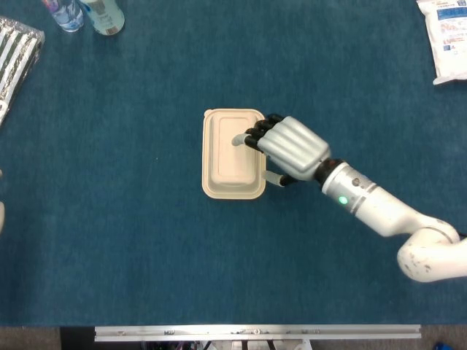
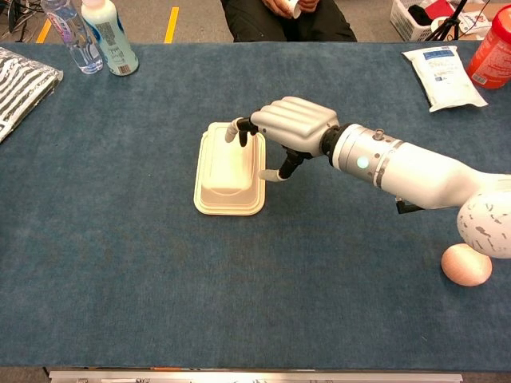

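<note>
Here, the blue felt-covered table (image 1: 131, 248) fills both views, and the cream rectangular foam lidded container (image 1: 228, 154) lies flat at its centre. My white right arm (image 1: 379, 211) reaches in from four o'clock of the box. Its silver-backed right hand (image 1: 286, 148) is arched over the box's three o'clock edge: the fingers (image 2: 238, 130) curve down onto the raised lid, and the thumb (image 2: 273, 175) sits low by the rim on the same side. The hand is half-curled about that edge rather than spread flat; whether it already pinches the rim or only touches it I cannot tell, since the palm hides the contact. To do this step well, I judge that I should close slowly, keep the thumb under the lip and the fingertips light on the lid, because thin foam dents and the box could slide toward nine o'clock. My left hand (image 1: 2, 211) shows only as a pale sliver at the nine o'clock border; its pose is unreadable.

Lesser items: a black-and-white striped cloth (image 1: 16, 55) at ten o'clock, a white printed packet (image 1: 446, 36) at two o'clock, two plastic bottles (image 1: 84, 13) at eleven o'clock, a red canister (image 2: 495, 48) beside the packet, and a small pinkish round ball (image 2: 466, 264) at four o'clock, well apart from the box.
</note>
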`<state>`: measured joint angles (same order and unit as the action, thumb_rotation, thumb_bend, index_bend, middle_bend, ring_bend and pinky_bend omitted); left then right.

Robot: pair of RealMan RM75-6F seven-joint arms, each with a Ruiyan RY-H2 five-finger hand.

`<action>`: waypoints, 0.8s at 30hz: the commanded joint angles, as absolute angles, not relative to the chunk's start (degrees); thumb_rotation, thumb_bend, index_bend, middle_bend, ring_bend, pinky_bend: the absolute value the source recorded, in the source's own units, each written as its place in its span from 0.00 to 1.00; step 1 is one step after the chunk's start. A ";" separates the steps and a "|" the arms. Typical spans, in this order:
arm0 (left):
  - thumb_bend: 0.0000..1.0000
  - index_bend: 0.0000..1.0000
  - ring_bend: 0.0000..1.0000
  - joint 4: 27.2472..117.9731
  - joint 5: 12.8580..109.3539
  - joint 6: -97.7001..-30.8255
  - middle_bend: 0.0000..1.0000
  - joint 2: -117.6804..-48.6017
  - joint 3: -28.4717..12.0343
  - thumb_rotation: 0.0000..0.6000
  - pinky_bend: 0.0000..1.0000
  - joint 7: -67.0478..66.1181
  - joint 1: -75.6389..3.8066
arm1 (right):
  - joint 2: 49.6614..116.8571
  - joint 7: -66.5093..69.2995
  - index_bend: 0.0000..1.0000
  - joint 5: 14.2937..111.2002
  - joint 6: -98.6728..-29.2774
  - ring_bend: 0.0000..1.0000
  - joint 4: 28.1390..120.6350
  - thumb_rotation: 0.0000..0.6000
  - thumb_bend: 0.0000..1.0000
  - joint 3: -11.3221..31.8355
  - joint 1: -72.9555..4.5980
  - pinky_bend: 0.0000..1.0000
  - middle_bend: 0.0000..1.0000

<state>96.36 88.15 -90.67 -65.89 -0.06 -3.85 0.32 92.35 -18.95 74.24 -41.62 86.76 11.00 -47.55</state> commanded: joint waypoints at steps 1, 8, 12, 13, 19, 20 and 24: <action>0.40 0.33 0.32 96.24 88.05 -90.74 0.34 -65.83 -0.09 1.00 0.28 -3.62 0.44 | 93.21 -19.72 0.25 73.20 -41.24 0.26 86.04 1.00 0.25 10.85 -48.44 0.25 0.35; 0.40 0.33 0.32 95.91 88.01 -91.14 0.34 -65.61 -0.20 1.00 0.28 -2.68 0.80 | 94.74 -21.75 0.25 70.70 -40.75 0.26 84.90 1.00 0.25 10.33 -50.37 0.25 0.35; 0.40 0.33 0.32 95.68 87.96 -91.08 0.34 -65.48 -0.13 1.00 0.28 -2.34 0.95 | 95.31 -22.68 0.25 69.19 -40.62 0.26 84.41 1.00 0.25 9.97 -51.15 0.25 0.35; 0.40 0.33 0.32 95.66 87.95 -91.08 0.34 -65.44 -0.15 1.00 0.28 -2.23 0.98 | 95.41 -22.98 0.25 68.76 -40.63 0.26 84.38 1.00 0.25 9.86 -51.37 0.25 0.35; 0.40 0.33 0.32 95.37 87.91 -91.43 0.34 -65.38 -0.34 1.00 0.28 -1.55 1.20 | 94.67 -23.39 0.25 68.41 -42.19 0.26 85.90 1.00 0.25 9.55 -51.65 0.25 0.35; 0.40 0.33 0.32 95.31 87.89 -91.41 0.34 -65.37 -0.35 1.00 0.28 -1.53 1.22 | 94.48 -23.32 0.25 68.52 -42.49 0.26 86.18 1.00 0.25 9.51 -51.62 0.25 0.35; 0.40 0.33 0.32 95.21 88.01 -91.26 0.34 -65.41 -0.32 1.00 0.28 -1.60 1.20 | 94.12 -22.94 0.25 68.59 -43.22 0.26 86.74 1.00 0.24 9.24 -51.70 0.25 0.35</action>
<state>95.21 88.01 -91.26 -65.41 -0.32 -1.60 1.20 94.13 -22.96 68.61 -43.20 86.73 9.26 -51.68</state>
